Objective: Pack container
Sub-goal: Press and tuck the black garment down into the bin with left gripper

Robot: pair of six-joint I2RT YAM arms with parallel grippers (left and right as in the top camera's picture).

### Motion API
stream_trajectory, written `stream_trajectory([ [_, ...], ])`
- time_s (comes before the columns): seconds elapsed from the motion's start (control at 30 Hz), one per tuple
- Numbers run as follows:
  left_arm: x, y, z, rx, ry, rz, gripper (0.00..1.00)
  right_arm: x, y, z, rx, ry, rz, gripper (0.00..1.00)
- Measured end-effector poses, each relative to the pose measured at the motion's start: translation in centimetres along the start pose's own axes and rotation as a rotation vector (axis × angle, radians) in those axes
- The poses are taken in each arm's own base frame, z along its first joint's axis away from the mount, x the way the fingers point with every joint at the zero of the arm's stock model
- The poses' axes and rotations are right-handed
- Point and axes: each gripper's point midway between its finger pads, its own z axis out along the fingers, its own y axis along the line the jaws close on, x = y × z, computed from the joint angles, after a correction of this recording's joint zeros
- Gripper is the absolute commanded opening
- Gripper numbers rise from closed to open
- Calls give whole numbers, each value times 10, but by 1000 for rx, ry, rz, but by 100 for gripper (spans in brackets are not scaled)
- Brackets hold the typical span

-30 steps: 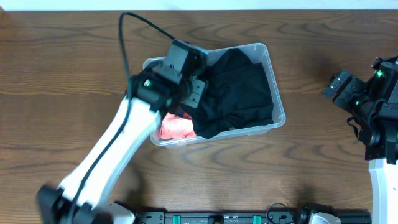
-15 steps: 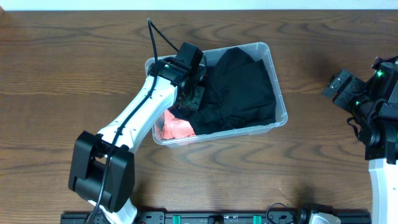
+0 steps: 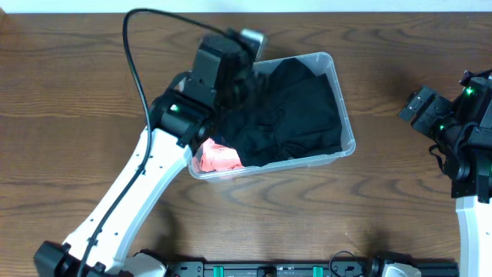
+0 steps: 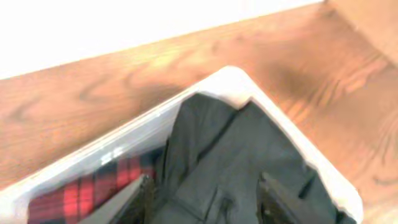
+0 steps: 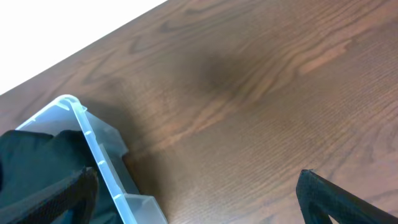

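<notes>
The clear plastic container point(image 3: 344, 123) sits at the table's middle. A black garment point(image 3: 292, 115) fills most of it, and a red cloth point(image 3: 219, 159) lies at its near-left end. My left gripper point(image 3: 244, 86) hovers over the container's left part. In the left wrist view the left gripper point(image 4: 205, 202) is open and empty above the black garment point(image 4: 230, 155), with red plaid cloth point(image 4: 81, 194) beside it and the container rim point(image 4: 231, 76) beyond. My right gripper point(image 3: 420, 108) stays far right. In the right wrist view the right gripper point(image 5: 196, 199) is open, beside the container's corner point(image 5: 93, 146).
The brown wooden table point(image 3: 77, 92) surrounds the container. The left arm's black cable point(image 3: 132, 54) loops over the table to the left. A black rail point(image 3: 269, 269) runs along the front edge. The right arm's base point(image 3: 473, 231) stands at the front edge, right of the middle.
My left gripper dipped onto the clothes in the container, then rose and pulled back, open. The right arm has not moved.
</notes>
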Motion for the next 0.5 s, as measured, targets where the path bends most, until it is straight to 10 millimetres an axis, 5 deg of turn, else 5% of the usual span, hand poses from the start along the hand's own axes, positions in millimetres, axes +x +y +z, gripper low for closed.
stream_trajectory([
  [0.17, -20, -1, 48, 26, -86, 25, 54, 0, 0, 0, 0, 0, 0, 99],
  [0.37, 40, 18, 137, 14, 81, 2, 54, 0, 0, 0, 0, 0, 0, 99],
  [0.5, 86, 26, 172, 25, 206, -20, 54, 0, 0, 0, 0, 0, 0, 99],
])
